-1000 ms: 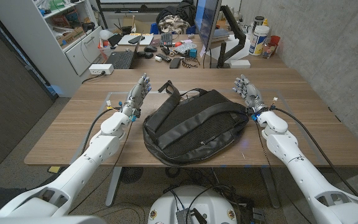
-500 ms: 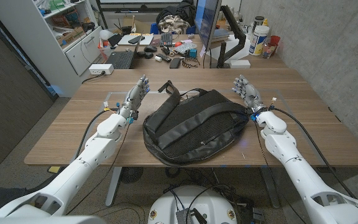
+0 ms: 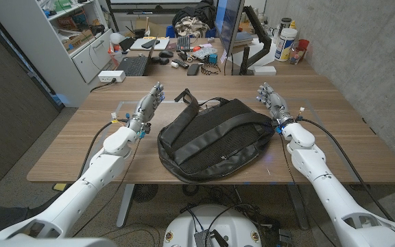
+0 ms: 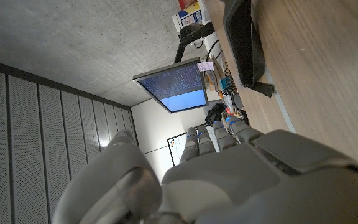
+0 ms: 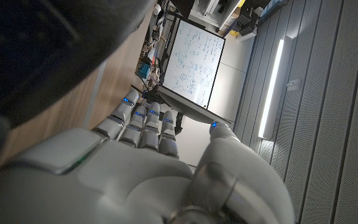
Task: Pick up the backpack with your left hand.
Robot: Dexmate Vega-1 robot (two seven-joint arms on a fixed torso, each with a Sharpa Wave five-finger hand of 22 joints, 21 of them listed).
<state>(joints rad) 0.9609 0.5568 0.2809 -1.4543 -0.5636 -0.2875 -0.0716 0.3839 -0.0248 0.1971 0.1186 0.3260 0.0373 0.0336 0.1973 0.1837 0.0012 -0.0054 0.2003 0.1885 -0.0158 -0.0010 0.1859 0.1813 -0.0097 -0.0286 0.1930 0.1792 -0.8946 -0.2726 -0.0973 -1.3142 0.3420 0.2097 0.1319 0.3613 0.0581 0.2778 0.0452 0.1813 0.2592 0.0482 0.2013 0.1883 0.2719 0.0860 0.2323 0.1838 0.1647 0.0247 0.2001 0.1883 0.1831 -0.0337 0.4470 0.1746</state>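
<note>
- A black backpack (image 3: 214, 137) lies flat in the middle of the wooden counter (image 3: 348, 147), between the two arms. Its straps face up, running slantwise across it.
- The backpack's top handle loop (image 3: 188, 100) points toward the far side of the counter, on the side nearer the left arm.
- The left robot hand (image 3: 148, 106) is just beside the backpack's left edge and apart from it. Its fingers (image 3: 158, 91) are stretched out toward the far side of the counter, and it grasps nothing.
- In the left wrist view, the palm side of the left robot hand (image 4: 241, 180) fills the foreground, with the backpack (image 4: 244, 40) lying on the wood beyond the fingertips.
- The right robot hand (image 3: 273, 103) is by the backpack's right far corner, fingers extended and spread, grasping nothing; whether it touches the fabric cannot be told.
- In the right wrist view, the right robot hand (image 5: 142, 162) shows straight fingers, with the dark backpack (image 5: 48, 43) close alongside.
- Beyond the counter stand a cluttered desk (image 3: 184, 51) with a monitor (image 3: 228, 31), and a white shelf unit (image 3: 74, 34).
</note>
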